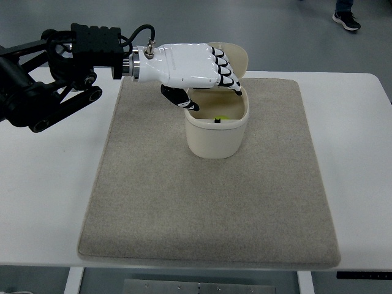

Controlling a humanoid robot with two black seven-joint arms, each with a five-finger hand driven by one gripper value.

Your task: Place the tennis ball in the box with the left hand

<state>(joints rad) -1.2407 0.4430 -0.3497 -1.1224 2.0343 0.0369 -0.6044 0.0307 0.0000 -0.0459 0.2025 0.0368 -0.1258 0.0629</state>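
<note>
A cream box (215, 139) stands on the beige mat (208, 208), with its lid open behind it. Inside the box a small patch of yellow-green tennis ball (221, 119) shows near the front rim. My left hand (202, 92), white with black finger joints, hovers over the box's back-left rim. Its fingers (228, 75) are curled downward and its thumb (181, 99) points into the opening, with nothing held between them. The black left arm comes in from the upper left.
The mat lies on a white table (49, 202). A person's dark shoe (346, 20) stands on the grey floor at the top right, beyond the table's far edge.
</note>
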